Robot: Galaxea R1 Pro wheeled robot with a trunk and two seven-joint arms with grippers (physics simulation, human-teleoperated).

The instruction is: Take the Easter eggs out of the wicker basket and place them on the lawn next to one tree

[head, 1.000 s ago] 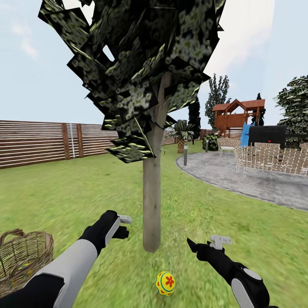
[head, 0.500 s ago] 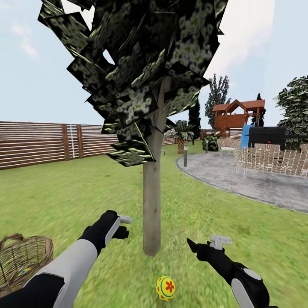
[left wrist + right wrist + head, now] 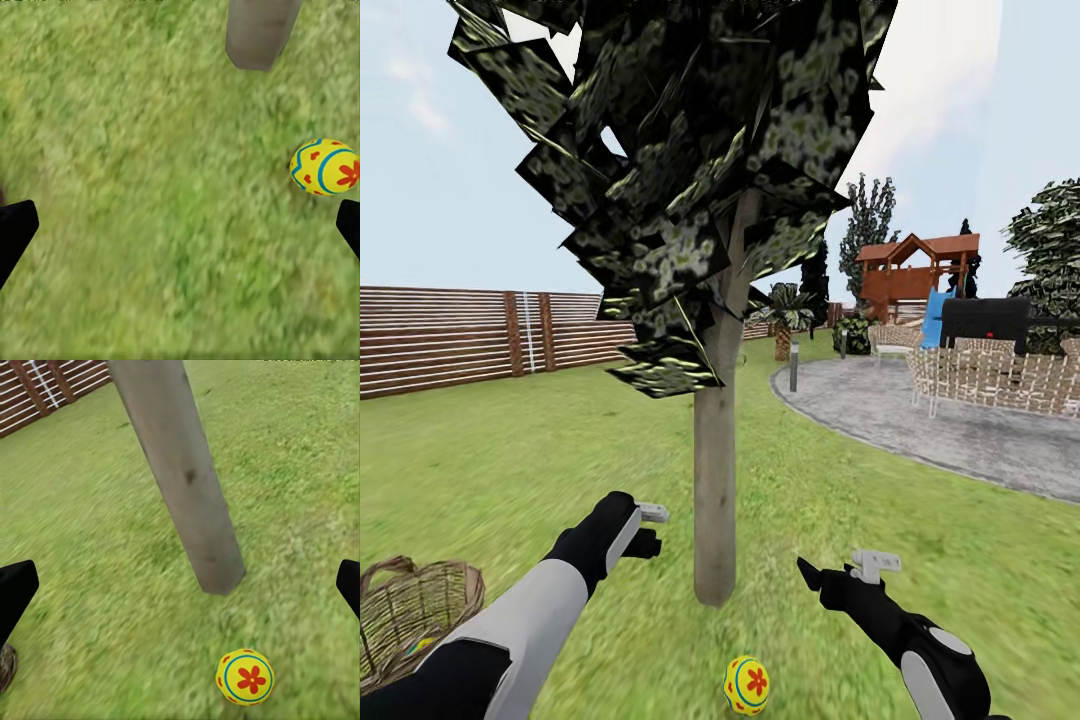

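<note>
One round yellow painted egg (image 3: 746, 685) lies on your blurry grass (image 3: 510, 470) near the smooth grey trunk (image 3: 716, 490); both black grippers' fingers spread, empty

The lawn (image 3: 510, 450) is seen as a wide stretch of green grass with yellowish patches, bounded at about ten o'clock by a brown slatted fence (image 3: 450, 335) and at two o'clock by a grey paved patio (image 3: 920, 420).

A tree (image 3: 715, 470) is rooted in the grass near the centre of the head view, its pale trunk meeting the turf just above the lower middle.

One Easter egg (image 3: 746, 685), yellow with a red flower inside a blue ring, is laid on the grass at six o'clock from the trunk base, near it but apart.

A wicker basket (image 3: 415, 615) is set on the grass at eight o'clock, well apart from the trunk.
</note>
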